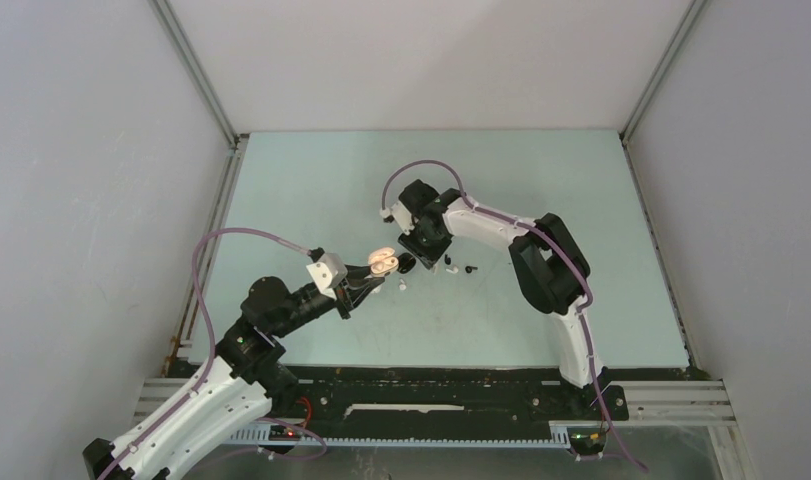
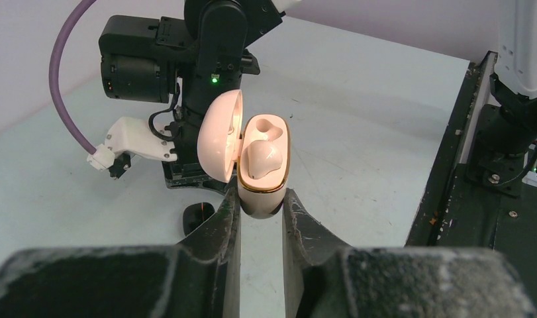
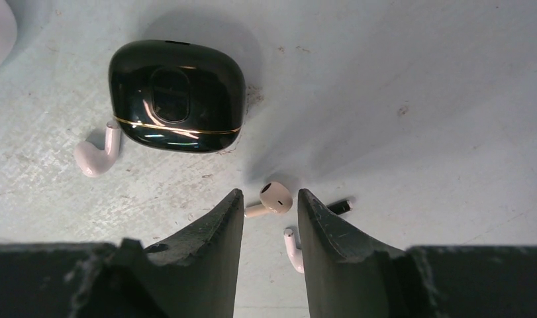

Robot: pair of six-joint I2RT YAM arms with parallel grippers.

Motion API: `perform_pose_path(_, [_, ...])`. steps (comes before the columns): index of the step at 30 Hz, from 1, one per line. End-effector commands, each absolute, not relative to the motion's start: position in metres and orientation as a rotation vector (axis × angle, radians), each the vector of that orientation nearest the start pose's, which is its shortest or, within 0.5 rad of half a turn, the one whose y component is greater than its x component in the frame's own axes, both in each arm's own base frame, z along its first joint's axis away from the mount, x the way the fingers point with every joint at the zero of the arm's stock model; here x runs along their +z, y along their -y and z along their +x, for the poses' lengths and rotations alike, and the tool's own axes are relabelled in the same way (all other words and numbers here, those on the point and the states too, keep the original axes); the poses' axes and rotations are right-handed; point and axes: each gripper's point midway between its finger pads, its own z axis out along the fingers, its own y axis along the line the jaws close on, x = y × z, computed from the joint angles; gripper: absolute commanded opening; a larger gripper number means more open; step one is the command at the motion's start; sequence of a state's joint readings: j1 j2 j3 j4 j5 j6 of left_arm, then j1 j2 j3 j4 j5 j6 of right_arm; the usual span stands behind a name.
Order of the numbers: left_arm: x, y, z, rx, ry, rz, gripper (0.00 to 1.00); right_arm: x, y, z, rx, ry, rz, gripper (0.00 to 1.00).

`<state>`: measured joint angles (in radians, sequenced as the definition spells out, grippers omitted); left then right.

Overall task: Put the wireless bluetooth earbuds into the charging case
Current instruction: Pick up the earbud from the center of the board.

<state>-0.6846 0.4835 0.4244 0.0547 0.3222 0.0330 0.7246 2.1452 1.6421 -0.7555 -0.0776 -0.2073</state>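
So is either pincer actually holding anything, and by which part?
The left pincer clamps the open pink case by its lower body. The right pincer straddles a beige earbud; whether it grips is unclear.

charging case [image 2: 260,195] in left gripper [image 2: 261,207], earbud [image 3: 274,197] at right gripper's [image 3: 270,196] mouth

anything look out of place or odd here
Nothing damaged, but five earbuds lie loose on the table: a pale pink earbud beside the closed black case, and a beige earbud, white earbud and two black earbuds clustered nearby. The open beige case in the left gripper holds one seated earbud; its other socket is empty.
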Motion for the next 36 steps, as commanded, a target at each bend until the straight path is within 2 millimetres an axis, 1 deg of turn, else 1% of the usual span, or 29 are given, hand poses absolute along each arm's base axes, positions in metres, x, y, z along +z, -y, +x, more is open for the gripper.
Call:
perform_pose_path(1, [0.260, 0.218, 0.176, -0.778, -1.358, 0.801, 0.00, 0.018, -0.300, 0.337, 0.166, -2.552, -1.267, 0.39])
perform_pose_path(9, [0.260, 0.219, 0.175, -0.781, -1.358, 0.804, 0.00, 0.010, -0.297, 0.333, 0.148, -2.575, -1.281, 0.39])
perform_pose_path(12, [0.260, 0.219, 0.175, -0.781, -1.358, 0.805, 0.00, 0.008, -0.297, 0.332, 0.153, -2.581, -1.286, 0.37])
perform_pose_path(15, [0.260, 0.219, 0.175, -0.781, -1.359, 0.805, 0.00, 0.007, -0.299, 0.330, 0.160, -2.584, -1.293, 0.32])
perform_pose_path(19, [0.260, 0.219, 0.175, -0.782, -1.359, 0.806, 0.00, 0.007, -0.299, 0.329, 0.156, -2.583, -1.296, 0.32])
perform_pose_path(23, [0.259, 0.219, 0.175, -0.782, -1.361, 0.806, 0.00, 0.009, -0.299, 0.330, 0.149, -2.575, -1.301, 0.21])
perform_pose_path(25, [0.259, 0.219, 0.175, -0.781, -1.362, 0.805, 0.00, 0.014, -0.297, 0.333, 0.136, -2.555, -1.295, 0.17])
perform_pose_path(26, [0.259, 0.219, 0.175, -0.781, -1.362, 0.805, 0.00, 0.018, -0.296, 0.334, 0.131, -2.542, -1.288, 0.15])
perform_pose_path(29, [0.259, 0.219, 0.175, -0.783, -1.363, 0.805, 0.00, 0.044, -0.294, 0.340, 0.132, -2.488, -1.264, 0.11])
perform_pose_path(33, [0.259, 0.220, 0.176, -0.784, -1.364, 0.806, 0.00, 0.086, -0.285, 0.348, 0.104, -2.379, -1.231, 0.09])
perform_pose_path(36, [0.258, 0.220, 0.176, -0.786, -1.367, 0.803, 0.00, 0.113, -0.274, 0.352, 0.100, -2.317, -1.205, 0.08])
